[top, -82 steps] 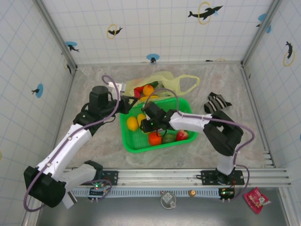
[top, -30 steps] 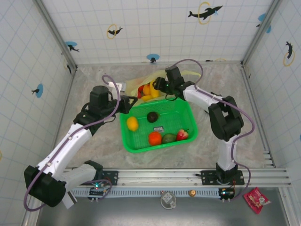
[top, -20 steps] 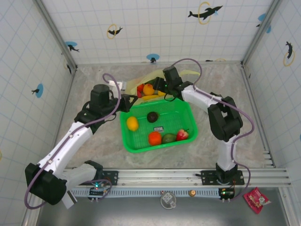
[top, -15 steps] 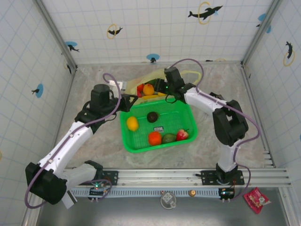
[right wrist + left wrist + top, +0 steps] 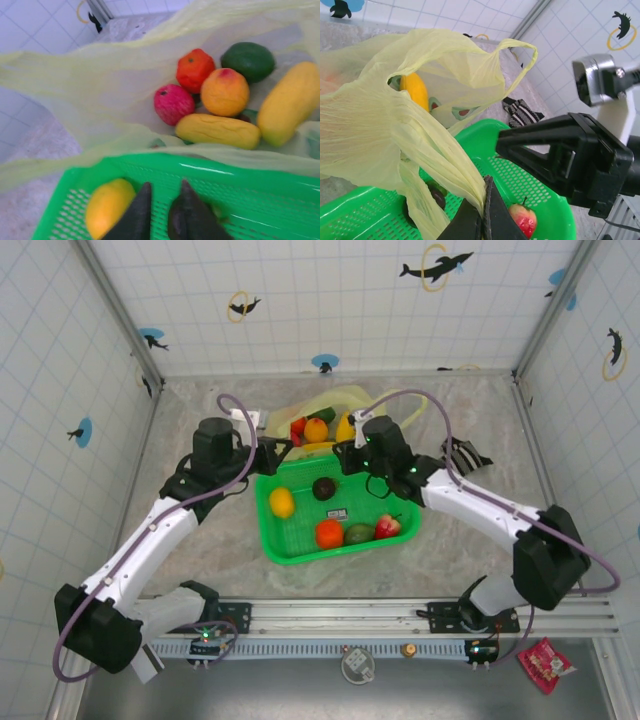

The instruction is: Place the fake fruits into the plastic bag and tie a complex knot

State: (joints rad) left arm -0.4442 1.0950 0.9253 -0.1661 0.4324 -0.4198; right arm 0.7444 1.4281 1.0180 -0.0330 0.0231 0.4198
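The pale yellow-green plastic bag [image 5: 385,410] lies open behind the green mesh basket [image 5: 290,545]. My left gripper [image 5: 275,452] is shut on a bunched strip of the bag's film [image 5: 445,165], holding the mouth up. Inside the bag [image 5: 75,85] lie several fake fruits: a red one [image 5: 195,69], an orange one [image 5: 224,92], a green one [image 5: 248,61] and a long yellow one [image 5: 217,131]. My right gripper [image 5: 342,453] hovers over the basket's far rim [image 5: 210,172], jaws slightly apart and empty. The basket holds yellow [image 5: 282,502], dark brown [image 5: 324,488], orange [image 5: 329,533], green [image 5: 359,534] and red [image 5: 388,527] fruits.
A black-and-white striped cloth [image 5: 462,457] lies to the right of the basket, beside my right arm. Tiled walls close the table on three sides. The rail with both arm bases [image 5: 400,615] runs along the near edge.
My right gripper took a yellow fruit from the basket to the bag and left it there. It has since drawn back over the basket's rim, its jaws opening. The left gripper kept its hold.
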